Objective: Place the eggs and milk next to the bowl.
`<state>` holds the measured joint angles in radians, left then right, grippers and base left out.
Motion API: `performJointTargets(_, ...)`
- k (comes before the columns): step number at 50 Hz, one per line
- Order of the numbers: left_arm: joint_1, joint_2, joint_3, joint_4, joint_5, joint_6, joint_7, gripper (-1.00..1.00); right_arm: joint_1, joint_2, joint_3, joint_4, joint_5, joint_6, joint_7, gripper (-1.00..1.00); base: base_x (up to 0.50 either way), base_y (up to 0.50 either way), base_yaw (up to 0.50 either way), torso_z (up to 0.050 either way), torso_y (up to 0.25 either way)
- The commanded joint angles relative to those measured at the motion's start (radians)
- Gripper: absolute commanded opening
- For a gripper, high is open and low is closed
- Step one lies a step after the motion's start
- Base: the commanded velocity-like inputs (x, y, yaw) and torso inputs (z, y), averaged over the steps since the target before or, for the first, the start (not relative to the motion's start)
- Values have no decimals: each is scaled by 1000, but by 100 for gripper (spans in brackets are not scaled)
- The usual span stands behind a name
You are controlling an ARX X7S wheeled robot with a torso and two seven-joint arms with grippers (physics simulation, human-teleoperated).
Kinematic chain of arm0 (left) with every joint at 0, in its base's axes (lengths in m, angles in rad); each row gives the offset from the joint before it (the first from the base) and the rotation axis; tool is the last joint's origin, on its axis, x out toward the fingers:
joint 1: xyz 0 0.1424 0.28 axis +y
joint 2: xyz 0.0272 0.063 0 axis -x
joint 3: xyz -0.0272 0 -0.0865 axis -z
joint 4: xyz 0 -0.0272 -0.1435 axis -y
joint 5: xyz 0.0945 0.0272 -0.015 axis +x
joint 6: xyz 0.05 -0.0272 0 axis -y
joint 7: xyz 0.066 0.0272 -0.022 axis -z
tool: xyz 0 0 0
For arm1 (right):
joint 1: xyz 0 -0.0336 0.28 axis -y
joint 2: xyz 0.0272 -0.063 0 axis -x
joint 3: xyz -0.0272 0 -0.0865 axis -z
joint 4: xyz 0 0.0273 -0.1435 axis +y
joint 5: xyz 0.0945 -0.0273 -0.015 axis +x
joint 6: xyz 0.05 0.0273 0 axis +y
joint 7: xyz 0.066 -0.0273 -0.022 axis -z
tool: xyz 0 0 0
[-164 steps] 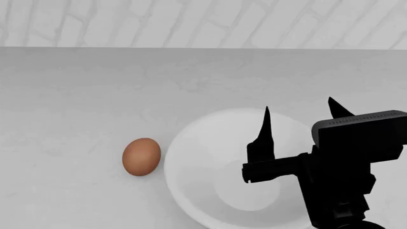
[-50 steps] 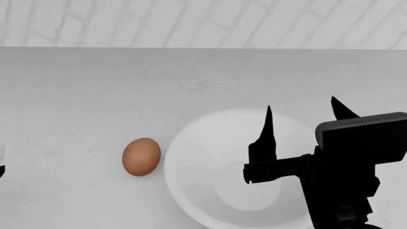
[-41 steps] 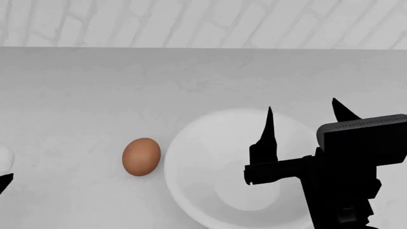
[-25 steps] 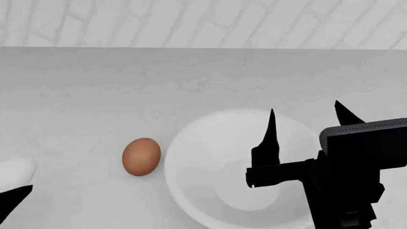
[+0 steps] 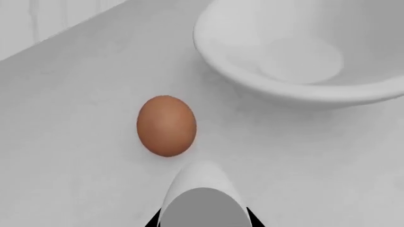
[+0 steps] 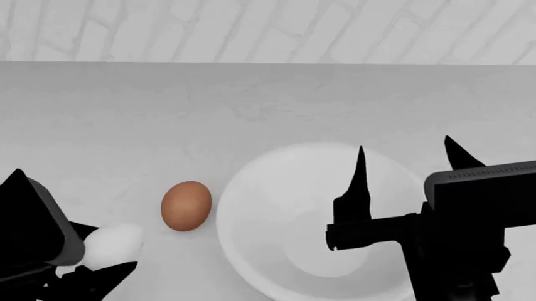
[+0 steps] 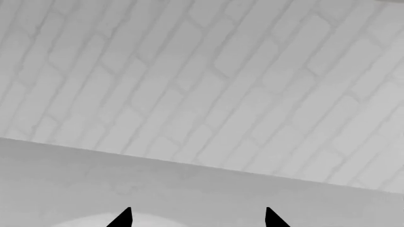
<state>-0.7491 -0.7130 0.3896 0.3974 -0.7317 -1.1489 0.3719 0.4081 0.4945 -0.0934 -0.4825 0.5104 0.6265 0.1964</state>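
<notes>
The left gripper (image 6: pixel 92 257) sits at the near left edge of the head view, clamped around the white egg (image 6: pixel 113 244), which shows between its dark fingers. In the left wrist view that egg (image 5: pixel 200 198) fills the space right at the fingertips, held above the counter.

Just beyond the held egg lies the brown egg (image 6: pixel 186 205) on the white counter (image 6: pixel 125 125), close ahead of the left gripper and apart from it. In the left wrist view the brown egg (image 5: pixel 166 125) rests on its side, near the bowl (image 5: pixel 303 52) but not touching it.

The bowl (image 6: pixel 277 213) stands just past the brown egg, on the side away from the left gripper.

The right gripper (image 6: pixel 406 169) hangs over the bowl's far half with its two pointed fingers spread wide and nothing between them. Its wrist camera looks at the brick wall (image 7: pixel 202 80) behind the counter; only the fingertips (image 7: pixel 123 218) show there.

No milk carton appears in any view.
</notes>
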Motion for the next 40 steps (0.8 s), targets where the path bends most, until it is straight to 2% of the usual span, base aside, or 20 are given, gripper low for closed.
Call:
performJointTargets(1,-48,52,66,-17,-8,-17,22,-100,-5,-6,15,-7,-6,7,-4,100,0,0,0,0,0)
performJointTargets(40,-89,119,231,-108,76,61,79,-100,-8,3,18,-4,3,6,4,100,0,0,0,0,0)
